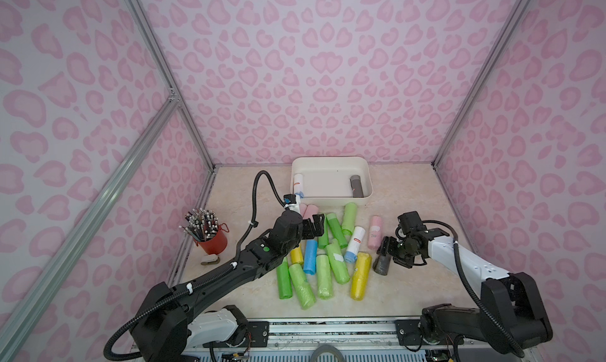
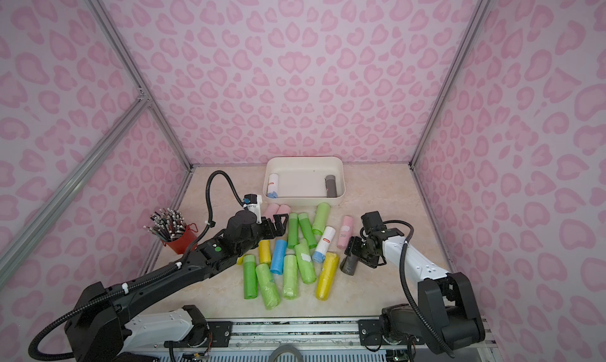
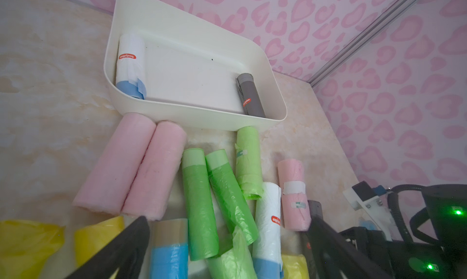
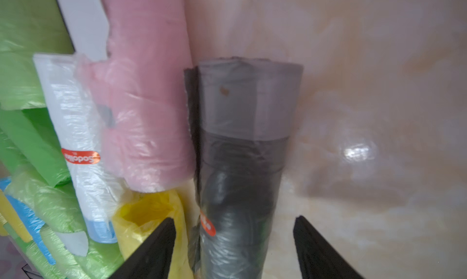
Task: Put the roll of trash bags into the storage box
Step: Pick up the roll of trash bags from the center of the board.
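Observation:
A dark grey roll of trash bags point(image 1: 382, 266) point(image 2: 348, 266) lies on the table at the right edge of the pile. My right gripper point(image 1: 384, 255) point(image 4: 235, 218) is open and straddles this grey roll point(image 4: 240, 164), with a gap showing on each side. The cream-white storage box point(image 1: 331, 160) point(image 2: 305, 159) point(image 3: 202, 118) stands at the back and holds a white-and-blue roll point(image 1: 298, 184) and a grey roll point(image 1: 355, 186). My left gripper point(image 1: 317, 225) point(image 3: 228, 217) hangs open over the left part of the pile, holding nothing.
Several green, yellow, blue, pink and white rolls point(image 1: 328, 255) lie heaped in front of the box. A red cup of pencils point(image 1: 211, 237) and a small pale object point(image 1: 210, 260) sit at the left edge. Pink patterned walls enclose the table on three sides.

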